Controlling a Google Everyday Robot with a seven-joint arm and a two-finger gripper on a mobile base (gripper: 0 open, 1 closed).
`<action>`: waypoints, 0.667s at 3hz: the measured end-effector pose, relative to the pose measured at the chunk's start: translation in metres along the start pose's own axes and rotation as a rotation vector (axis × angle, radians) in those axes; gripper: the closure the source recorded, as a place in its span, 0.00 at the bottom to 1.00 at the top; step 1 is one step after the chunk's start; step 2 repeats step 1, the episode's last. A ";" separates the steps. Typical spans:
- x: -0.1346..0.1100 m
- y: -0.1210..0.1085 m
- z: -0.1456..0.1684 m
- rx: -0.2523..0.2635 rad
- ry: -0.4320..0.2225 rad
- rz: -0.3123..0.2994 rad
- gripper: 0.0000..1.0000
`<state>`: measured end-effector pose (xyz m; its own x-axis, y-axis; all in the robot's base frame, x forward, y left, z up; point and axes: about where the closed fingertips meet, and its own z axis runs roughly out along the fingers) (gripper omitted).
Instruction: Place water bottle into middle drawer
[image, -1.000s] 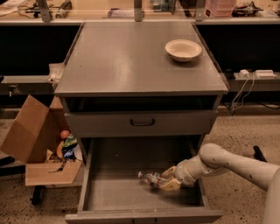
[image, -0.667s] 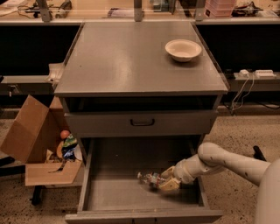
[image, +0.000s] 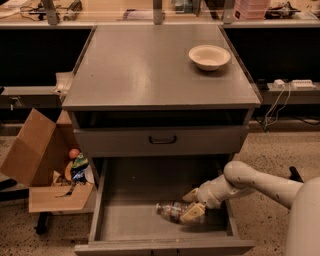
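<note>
The water bottle (image: 171, 210) is a small clear bottle with a coloured label band. It lies on its side on the bare grey floor of the open middle drawer (image: 125, 220), right of centre. My gripper (image: 192, 204) reaches into the drawer from the right on a white arm. Its fingers stand spread at the bottle's right end. The upper finger (image: 190, 195) is clear of the bottle and the lower finger (image: 194, 213) lies against its end.
A white bowl (image: 209, 56) stands on the cabinet top (image: 150, 65) at the back right. The drawer above with a black handle (image: 162, 140) is closed. An open cardboard box (image: 45, 170) with items sits on the floor to the left. Cables and a power strip (image: 292, 85) are at the right.
The fingers have spread wide apart, and the bottle has settled slightly lower onto the drawer floor. The arm has barely moved.
</note>
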<state>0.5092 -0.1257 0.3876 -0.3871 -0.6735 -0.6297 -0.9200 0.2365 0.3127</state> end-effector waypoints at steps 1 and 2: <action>-0.013 0.002 -0.004 -0.008 -0.022 -0.030 0.00; -0.013 0.002 -0.004 -0.008 -0.022 -0.030 0.00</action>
